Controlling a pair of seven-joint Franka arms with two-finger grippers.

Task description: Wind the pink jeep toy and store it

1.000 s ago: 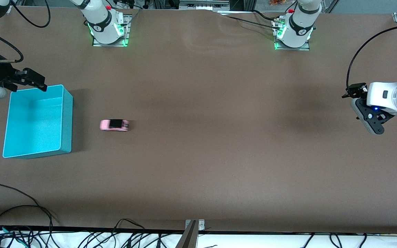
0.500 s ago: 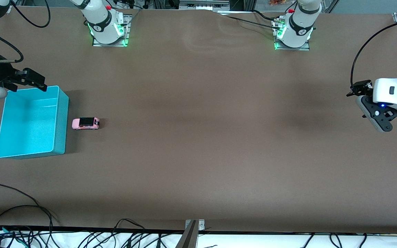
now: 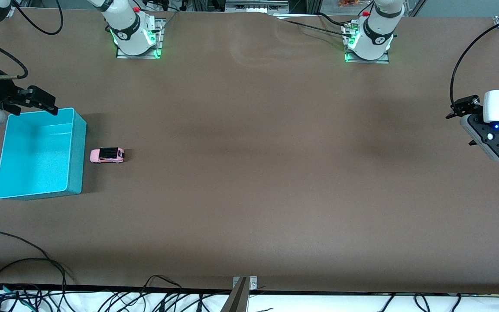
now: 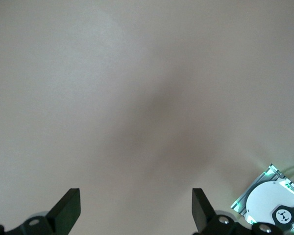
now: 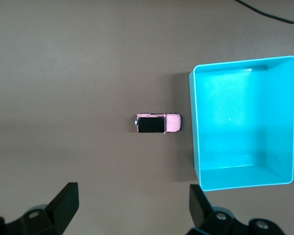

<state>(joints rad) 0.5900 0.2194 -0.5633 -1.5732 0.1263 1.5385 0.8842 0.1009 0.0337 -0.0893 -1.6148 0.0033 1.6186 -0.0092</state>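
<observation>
I can read no writing on the pink jeep toy [image 3: 107,155] or on the teal bin [image 3: 78,151]; the only marks I can make out are small round emblems on the white bases of the two arms, too small to read.

The jeep stands on its wheels on the brown table [image 3: 249,195], just beside the bin's wall that faces the left arm's end of the table, close to it but apart. Its long axis runs along the table's length, from one arm's end toward the other. Its pink bonnet points at the bin, and its black roof section lies toward the left arm's end.

The right gripper [image 5: 132,208] hangs in the air over the bin's corner farthest from the front camera, fingers spread wide, holding and touching nothing.

The left gripper [image 4: 135,211] waits over bare table at the left arm's end, well apart from the jeep, its fingers likewise wide apart and empty.
</observation>
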